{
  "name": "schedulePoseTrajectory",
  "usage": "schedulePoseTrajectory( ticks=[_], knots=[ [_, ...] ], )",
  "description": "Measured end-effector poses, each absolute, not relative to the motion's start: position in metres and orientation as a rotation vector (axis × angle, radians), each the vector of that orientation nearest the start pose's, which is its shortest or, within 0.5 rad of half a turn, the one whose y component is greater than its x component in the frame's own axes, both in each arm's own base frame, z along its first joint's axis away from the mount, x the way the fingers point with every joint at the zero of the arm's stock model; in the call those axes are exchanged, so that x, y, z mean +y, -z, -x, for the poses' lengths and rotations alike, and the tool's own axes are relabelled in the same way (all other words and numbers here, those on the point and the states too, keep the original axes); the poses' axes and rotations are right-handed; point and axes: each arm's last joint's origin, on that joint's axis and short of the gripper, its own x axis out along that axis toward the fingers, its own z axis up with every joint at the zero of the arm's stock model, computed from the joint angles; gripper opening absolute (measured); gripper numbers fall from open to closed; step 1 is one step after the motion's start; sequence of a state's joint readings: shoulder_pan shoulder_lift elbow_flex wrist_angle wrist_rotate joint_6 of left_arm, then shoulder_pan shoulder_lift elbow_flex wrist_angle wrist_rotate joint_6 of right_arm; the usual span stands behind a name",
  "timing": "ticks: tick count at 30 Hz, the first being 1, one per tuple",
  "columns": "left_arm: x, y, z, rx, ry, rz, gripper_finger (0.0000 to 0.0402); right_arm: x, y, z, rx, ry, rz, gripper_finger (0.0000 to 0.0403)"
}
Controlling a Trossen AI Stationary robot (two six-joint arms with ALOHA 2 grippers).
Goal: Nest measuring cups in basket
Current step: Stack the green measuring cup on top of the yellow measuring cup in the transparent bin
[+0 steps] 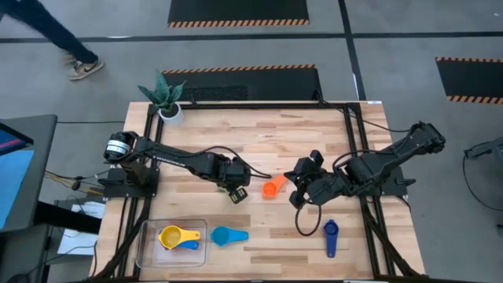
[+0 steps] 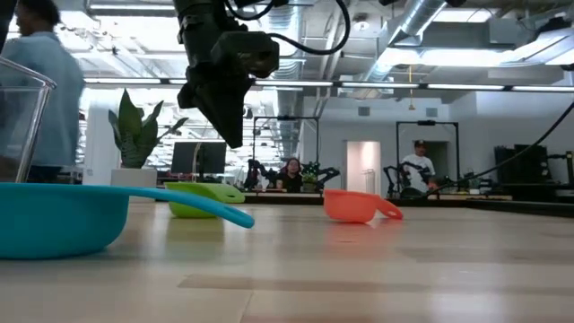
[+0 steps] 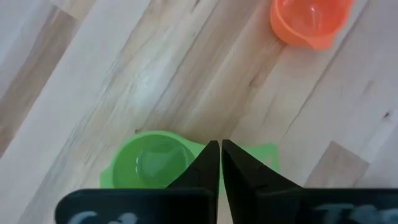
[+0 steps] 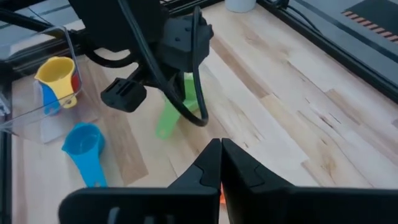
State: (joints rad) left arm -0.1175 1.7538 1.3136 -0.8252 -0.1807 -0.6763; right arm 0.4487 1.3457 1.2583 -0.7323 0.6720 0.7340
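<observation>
My left gripper is shut and hangs clear above the green cup, which rests on its base at mid-table. The red cup sits upright just to its right. My right gripper is shut, raised above the table right of the red cup. A light blue cup and a dark blue cup lie near the front edge. The clear basket at front left holds a yellow cup on a blue one.
A white pot with a plant stands at the table's far left corner. A person walks on the floor beyond the table. Bare wood lies between the cups and along the far side.
</observation>
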Motion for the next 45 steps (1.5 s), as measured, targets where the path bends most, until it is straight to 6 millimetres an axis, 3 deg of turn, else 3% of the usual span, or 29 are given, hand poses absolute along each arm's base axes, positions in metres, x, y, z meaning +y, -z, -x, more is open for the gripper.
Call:
schedulePoseTrajectory(
  ticks=[9,17,26,39,45],
  knots=[
    [-0.022,-0.221,-0.344,1.080,-0.653,0.563,0.0060,0.102,-0.333,-0.253,0.604,0.400,-0.160,0.0023],
    [-0.019,-0.204,-0.328,1.157,-0.819,0.644,0.0118,0.099,-0.327,-0.247,0.680,0.412,-0.099,0.0025],
    [-0.023,-0.203,-0.320,1.191,-0.932,0.793,0.0170,0.094,-0.323,-0.243,0.749,0.429,-0.030,0.0024],
    [-0.031,-0.176,-0.323,1.238,-1.088,0.816,0.0181,0.084,-0.320,-0.242,0.810,0.461,0.025,0.0021],
    [-0.032,-0.150,-0.329,1.307,-1.110,0.783,0.0181,0.081,-0.320,-0.242,0.823,0.459,0.056,0.0026]
  ],
)
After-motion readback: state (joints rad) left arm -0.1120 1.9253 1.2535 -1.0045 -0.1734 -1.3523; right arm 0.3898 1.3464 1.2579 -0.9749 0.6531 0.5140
